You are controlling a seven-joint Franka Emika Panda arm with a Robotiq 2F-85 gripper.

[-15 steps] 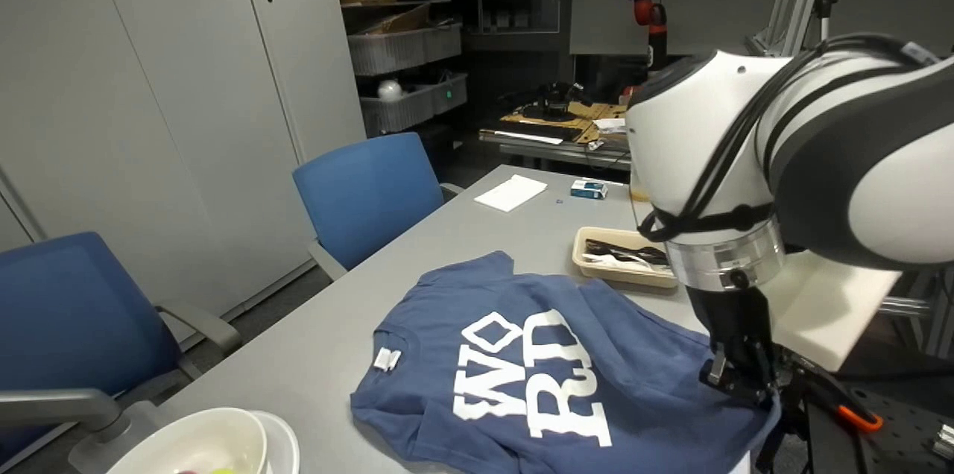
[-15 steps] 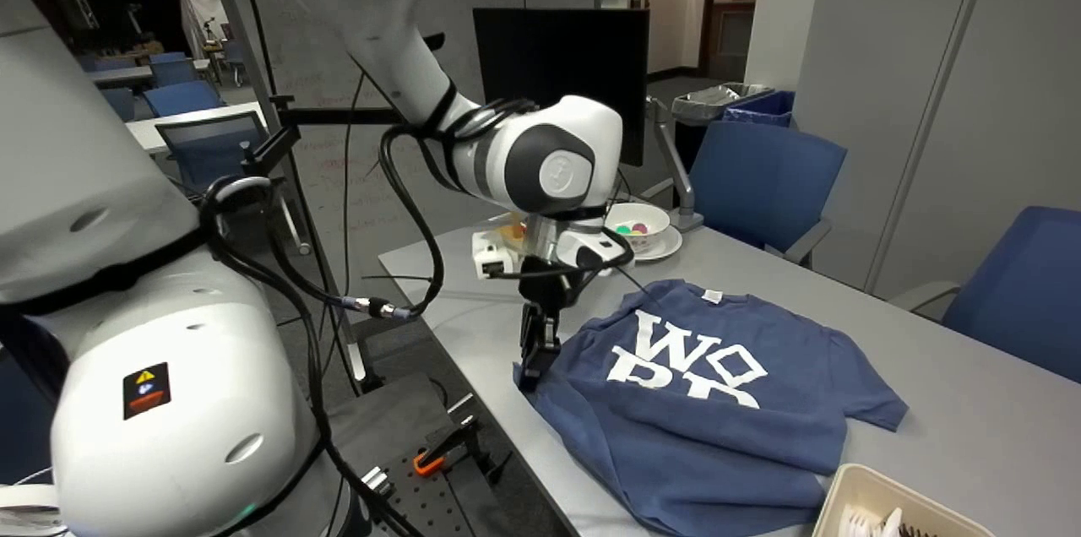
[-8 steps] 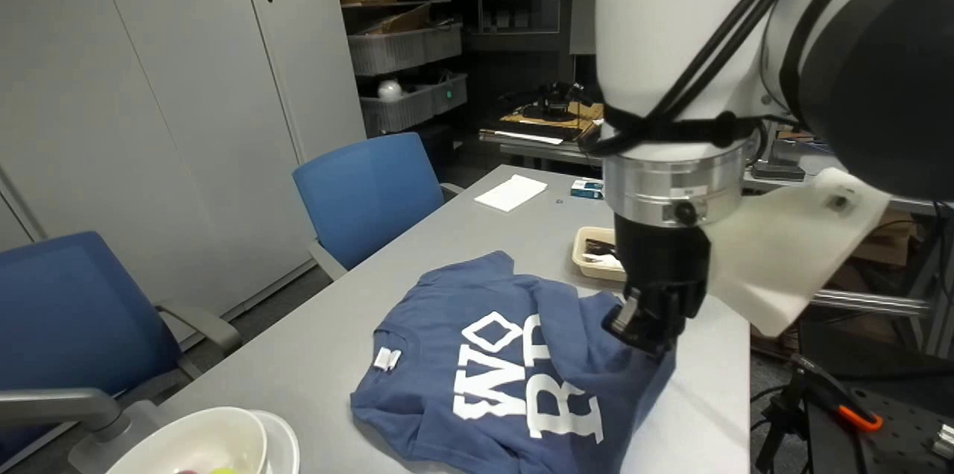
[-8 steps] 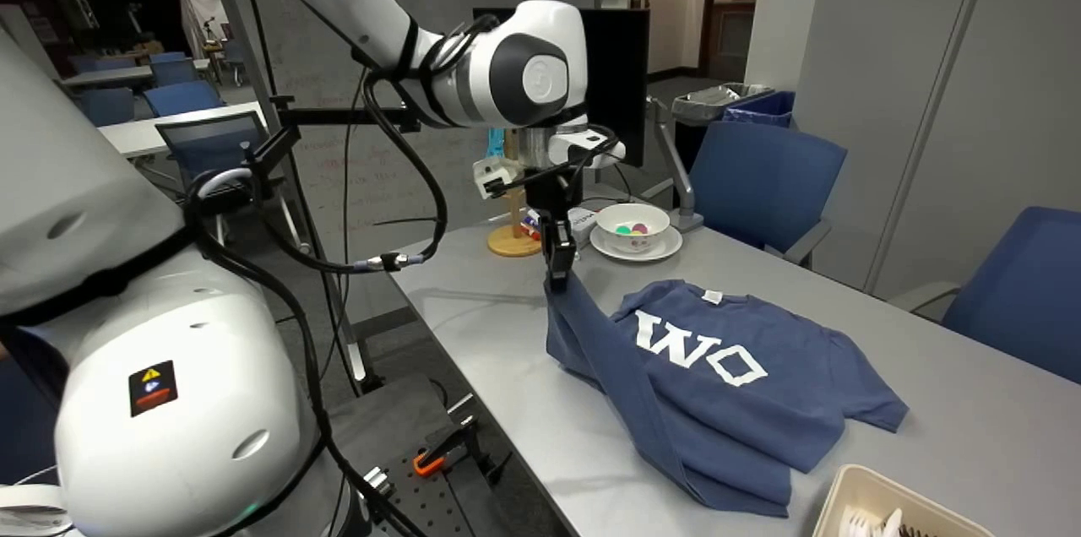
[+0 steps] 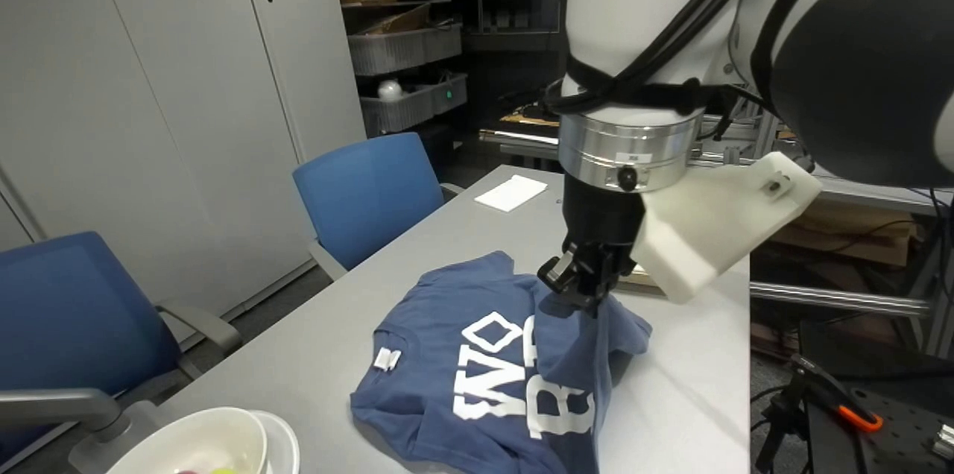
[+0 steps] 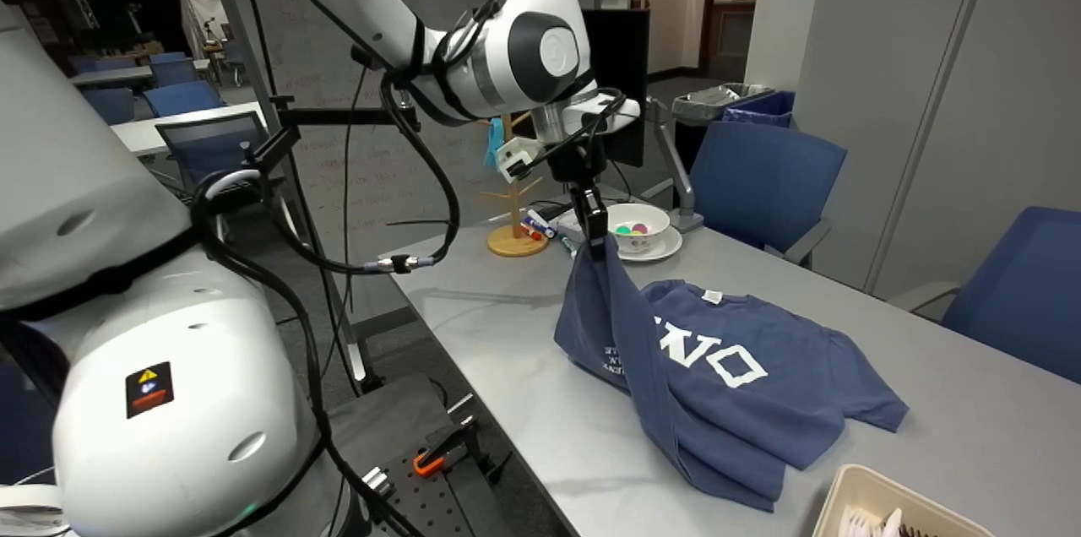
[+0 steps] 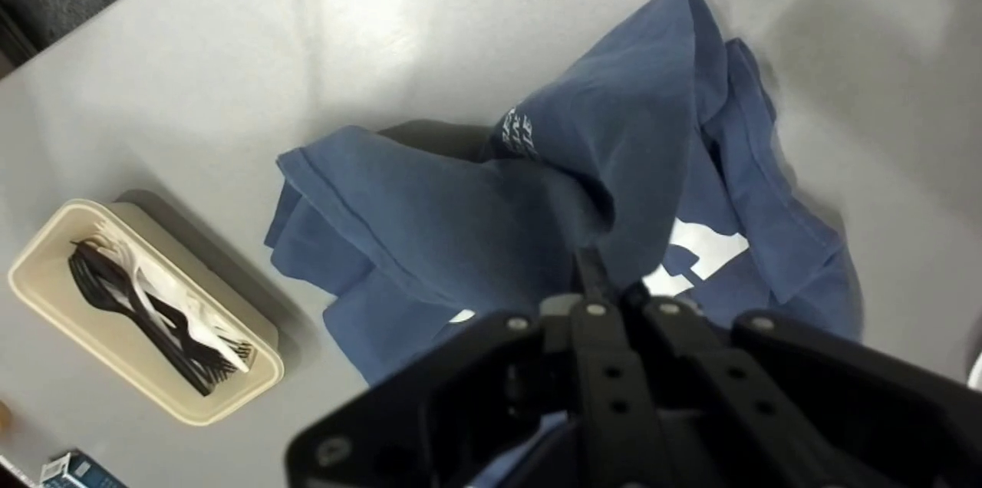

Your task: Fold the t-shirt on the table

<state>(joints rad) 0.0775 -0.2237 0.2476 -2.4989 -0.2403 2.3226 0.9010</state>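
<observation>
I'm looking at a smooth light grey bench [image 6: 498, 326] on my feeds, and part of the blue t-shirt [image 6: 735, 410] is resting on it, with a cream tray [image 7: 203, 290] sitting nearby. Toward one end I've got a white plate [image 6: 665, 251], a wooden stand [image 6: 516, 241] and a few markers [image 6: 540, 225] kinda scattered beside the stand. Other end has a flat white pad or sheet [image 5: 511, 192] (can't tell which from here), plus a small blue-and-white box [image 7: 77, 471].

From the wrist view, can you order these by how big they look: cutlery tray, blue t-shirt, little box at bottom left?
1. Blue t-shirt, its raised part nearer the camera
2. Cutlery tray
3. Little box, partly cut off by the picture's edge
</observation>
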